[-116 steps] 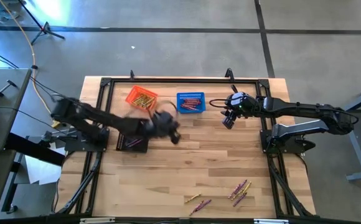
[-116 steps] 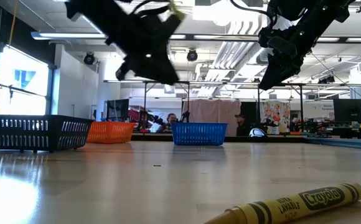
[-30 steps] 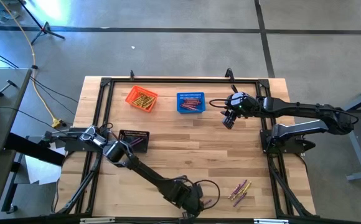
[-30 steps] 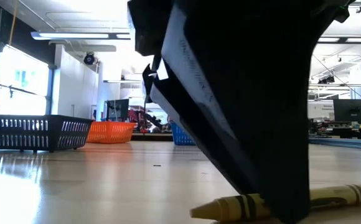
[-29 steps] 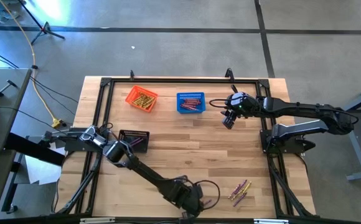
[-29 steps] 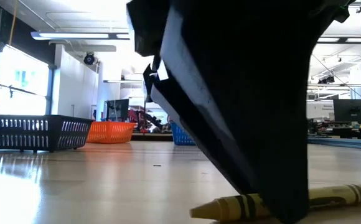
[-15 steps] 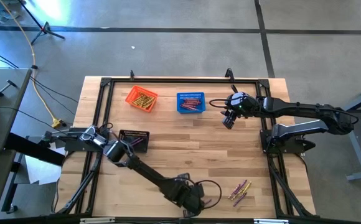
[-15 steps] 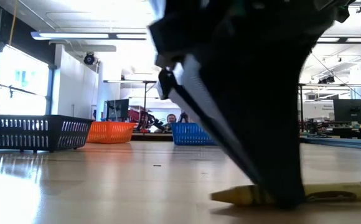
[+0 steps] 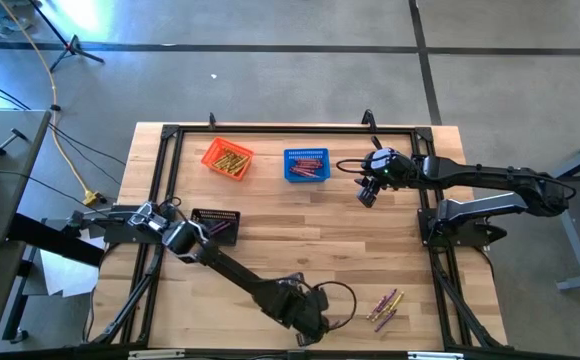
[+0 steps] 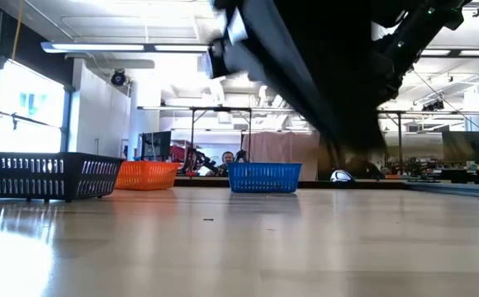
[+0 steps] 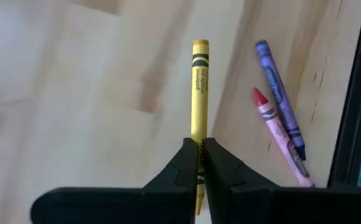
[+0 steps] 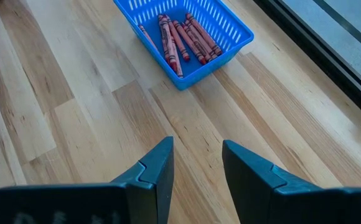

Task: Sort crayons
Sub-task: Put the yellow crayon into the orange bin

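The left gripper (image 11: 200, 152) has its jaws pinched tight on a yellow crayon (image 11: 198, 93), gripping it near one end so that most of the stick runs straight out ahead of the fingertips. The crayon wears a yellow paper wrapper with dark bands near its far tip. Just to one side of the held crayon, lying on the wooden table (image 11: 75, 93), are a purple crayon (image 11: 279, 99) and a red crayon (image 11: 280, 140), side by side and touching along part of their length, close to the table's dark frame rail. From above, this gripper (image 9: 308, 322) is at the table's near edge, with a small cluster of loose crayons (image 9: 385, 306) on the boards a short way off toward the right arm's side.

The right gripper (image 12: 196, 165) hangs with its jaws well apart and nothing between them. Ahead of its fingertips stands a blue mesh basket (image 12: 239, 38) holding several red crayons (image 12: 183, 37). From above, the orange basket (image 9: 227, 158) of yellow crayons lies beside the blue one, and a black basket (image 9: 215, 224) lies by the left arm's base.
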Robot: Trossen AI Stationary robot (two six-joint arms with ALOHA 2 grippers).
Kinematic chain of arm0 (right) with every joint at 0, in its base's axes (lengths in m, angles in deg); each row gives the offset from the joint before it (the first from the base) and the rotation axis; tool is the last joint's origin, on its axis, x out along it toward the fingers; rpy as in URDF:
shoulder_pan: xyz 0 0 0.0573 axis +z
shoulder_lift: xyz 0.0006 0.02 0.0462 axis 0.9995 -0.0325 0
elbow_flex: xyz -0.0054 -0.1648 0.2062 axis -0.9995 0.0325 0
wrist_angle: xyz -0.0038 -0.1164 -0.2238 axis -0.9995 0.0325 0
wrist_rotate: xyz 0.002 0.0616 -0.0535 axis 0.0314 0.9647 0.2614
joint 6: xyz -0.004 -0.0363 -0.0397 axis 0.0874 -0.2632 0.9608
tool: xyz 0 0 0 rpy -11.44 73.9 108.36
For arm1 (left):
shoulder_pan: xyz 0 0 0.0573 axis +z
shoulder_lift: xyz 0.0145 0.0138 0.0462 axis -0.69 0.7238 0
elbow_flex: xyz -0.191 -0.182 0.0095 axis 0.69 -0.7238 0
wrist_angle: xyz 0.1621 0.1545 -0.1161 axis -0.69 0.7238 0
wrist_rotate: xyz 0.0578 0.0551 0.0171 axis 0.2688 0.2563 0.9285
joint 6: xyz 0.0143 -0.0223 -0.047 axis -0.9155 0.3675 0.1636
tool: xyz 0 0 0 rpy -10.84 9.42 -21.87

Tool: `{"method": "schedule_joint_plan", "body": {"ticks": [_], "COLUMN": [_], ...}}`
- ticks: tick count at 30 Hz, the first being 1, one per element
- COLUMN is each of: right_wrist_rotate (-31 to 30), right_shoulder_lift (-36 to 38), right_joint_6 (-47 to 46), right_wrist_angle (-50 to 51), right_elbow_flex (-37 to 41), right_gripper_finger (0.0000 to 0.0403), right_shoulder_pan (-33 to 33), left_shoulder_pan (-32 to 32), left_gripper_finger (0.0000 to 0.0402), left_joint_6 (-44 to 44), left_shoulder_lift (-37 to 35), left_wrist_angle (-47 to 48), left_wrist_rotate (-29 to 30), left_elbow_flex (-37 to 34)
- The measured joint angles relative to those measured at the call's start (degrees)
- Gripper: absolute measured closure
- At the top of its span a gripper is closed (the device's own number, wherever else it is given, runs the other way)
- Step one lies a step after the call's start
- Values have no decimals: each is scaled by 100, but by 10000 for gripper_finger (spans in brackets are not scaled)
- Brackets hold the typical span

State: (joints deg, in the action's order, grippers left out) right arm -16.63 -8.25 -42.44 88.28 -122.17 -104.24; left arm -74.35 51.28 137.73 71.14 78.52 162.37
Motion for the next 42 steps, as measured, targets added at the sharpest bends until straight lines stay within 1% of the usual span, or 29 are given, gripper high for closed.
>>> {"method": "schedule_joint_plan", "body": {"ticks": [3,6,8,12,14,16,19,23,26,28,33,37,40,42], "right_wrist_rotate": [-1,0,0,1,0,-1,0,0,0,0,1,0,0,0], "right_shoulder_lift": [0,0,0,0,0,0,0,0,0,-1,0,0,-1,-2], "right_joint_6": [0,0,0,0,2,0,0,1,0,1,0,0,0,0], "right_wrist_angle": [2,0,2,2,0,0,2,1,-1,-1,0,-1,-1,0], "right_elbow_flex": [0,0,0,0,0,0,0,0,-2,-2,-2,-2,-2,-2], "right_gripper_finger": [279,279,279,279,279,279,279,279,279,279,279,279,279,279], "right_shoulder_pan": [-1,-1,0,-1,-1,-1,0,-1,-1,-1,-1,-1,0,-1], "left_shoulder_pan": [-4,-14,21,227,380,575,921,1524,2082,2495,3577,4462,5054,5400], "left_gripper_finger": [399,399,399,399,399,399,399,399,399,399,399,399,399,399], "left_joint_6": [72,232,334,680,850,833,644,759,854,728,37,-515,-822,-996], "left_shoulder_lift": [-317,-609,-772,-1079,-1256,-1535,-2232,-3154,-3939,-4434,-5460,-5982,-6215,-6247], "left_wrist_angle": [431,1206,1864,3245,3798,3794,3769,3574,3188,2695,1053,-180,-1070,-1440], "left_wrist_rotate": [425,1055,1420,1896,2093,2201,2225,2360,2440,2369,2150,1948,1773,1695], "left_elbow_flex": [9,9,8,-40,-227,-588,-1422,-2721,-3711,-4378,-5852,-6714,-7116,-7282]}}
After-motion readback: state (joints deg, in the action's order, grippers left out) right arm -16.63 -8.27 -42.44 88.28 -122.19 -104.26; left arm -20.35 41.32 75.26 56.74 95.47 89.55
